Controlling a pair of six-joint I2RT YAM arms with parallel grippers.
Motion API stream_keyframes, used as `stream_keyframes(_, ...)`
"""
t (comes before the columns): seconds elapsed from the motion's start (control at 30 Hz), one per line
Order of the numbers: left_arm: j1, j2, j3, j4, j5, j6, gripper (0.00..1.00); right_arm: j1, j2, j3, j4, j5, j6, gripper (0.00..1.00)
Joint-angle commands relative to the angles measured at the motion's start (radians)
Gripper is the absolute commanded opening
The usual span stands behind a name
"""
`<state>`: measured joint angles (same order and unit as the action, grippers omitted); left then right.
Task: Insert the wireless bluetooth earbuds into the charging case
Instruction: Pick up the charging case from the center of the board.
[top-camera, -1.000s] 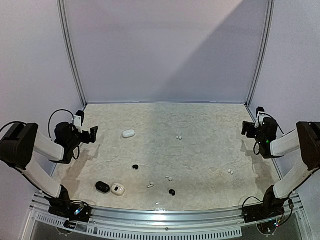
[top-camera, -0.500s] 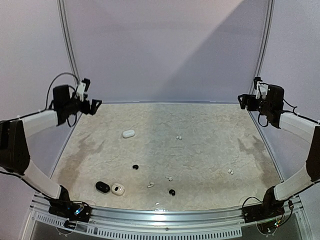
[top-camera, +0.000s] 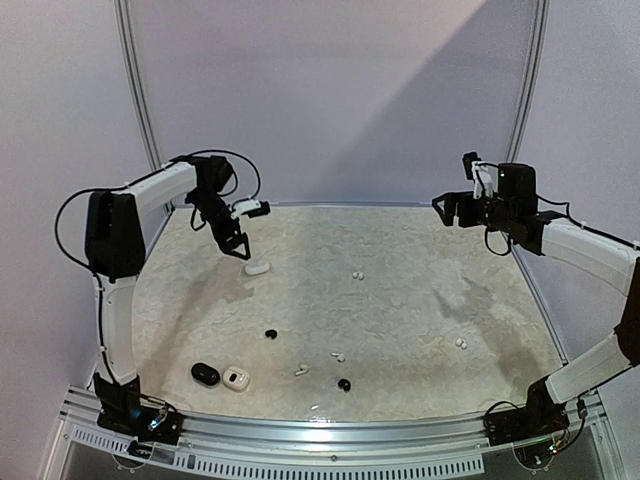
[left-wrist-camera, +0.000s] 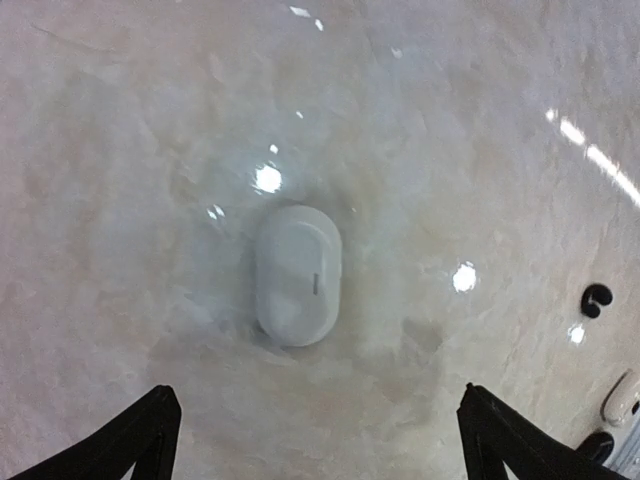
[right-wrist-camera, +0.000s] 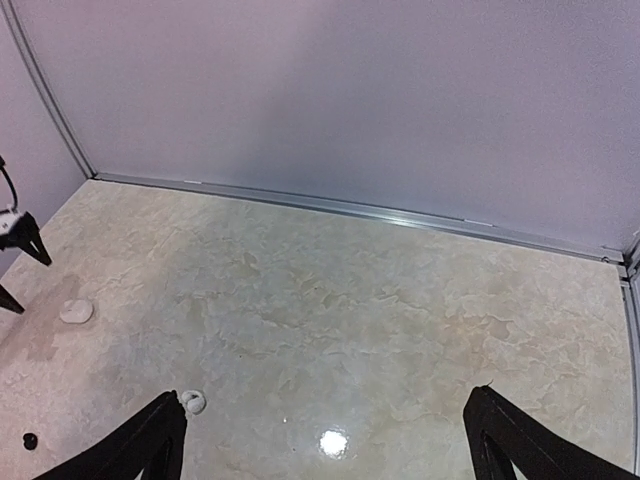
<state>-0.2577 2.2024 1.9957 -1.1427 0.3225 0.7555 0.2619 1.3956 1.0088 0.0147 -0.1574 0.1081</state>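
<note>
Approach step: released left end effector (left-wrist-camera: 317, 398) hovers over the white case (left-wrist-camera: 298, 275) at ten o'clock, right end effector (right-wrist-camera: 322, 400) also released; next, descend and straddle it

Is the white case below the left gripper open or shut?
Shut: the white case lies flat as one smooth pebble, no lid raised, no cavity showing.
</note>
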Motion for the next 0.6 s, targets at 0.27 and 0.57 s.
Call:
stream_keyframes(0.27, -0.069, 0.283, 0.257, -0.187, -0.168, 0.09, 0.99, 0.202, 0.072, 0.022, -0.028, 0.104, 0.039, 0.99)
stream_keyframes(0.57, -0.078, 0.344, 0.243, -0.15, -0.178, 0.107, 0.8, 0.297, 0.202, 0.136, -0.09, 0.112, -0.009, 0.99)
